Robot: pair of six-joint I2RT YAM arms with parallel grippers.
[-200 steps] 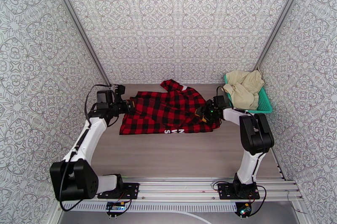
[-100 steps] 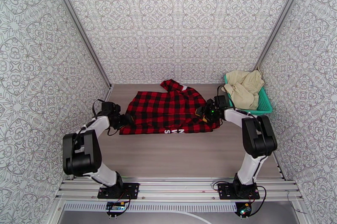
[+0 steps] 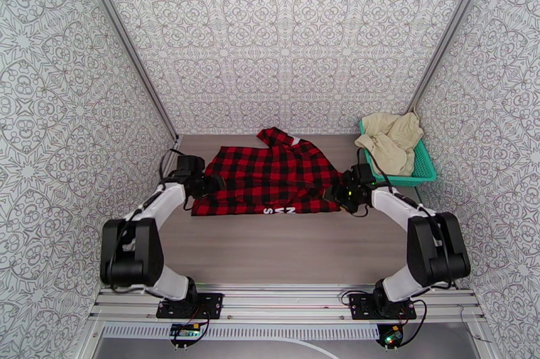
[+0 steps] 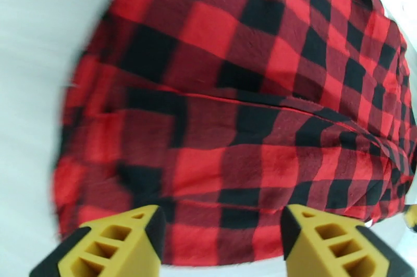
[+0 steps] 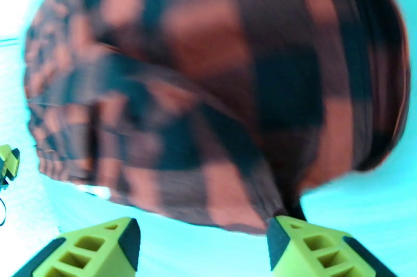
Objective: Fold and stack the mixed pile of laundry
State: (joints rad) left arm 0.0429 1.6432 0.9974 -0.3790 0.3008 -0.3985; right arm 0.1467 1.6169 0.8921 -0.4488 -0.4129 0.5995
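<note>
The near half of the bench (image 3: 283,245) lies bare and open for passage; the shirt (image 3: 270,178) spreads across the far middle; the basket (image 3: 425,168), heaped with cream cloths (image 3: 391,137), blocks the far right corner; patterned walls (image 3: 290,50) close three sides.

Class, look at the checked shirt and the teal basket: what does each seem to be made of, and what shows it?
Checked shirt: soft woven fabric, likely flannel, matte; it creases and lies limp. Basket: probably rigid plastic, teal; its mesh wall holds shape.

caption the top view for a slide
Left pincer and right pincer flank a checked shirt; beige clothes in the basket
</note>
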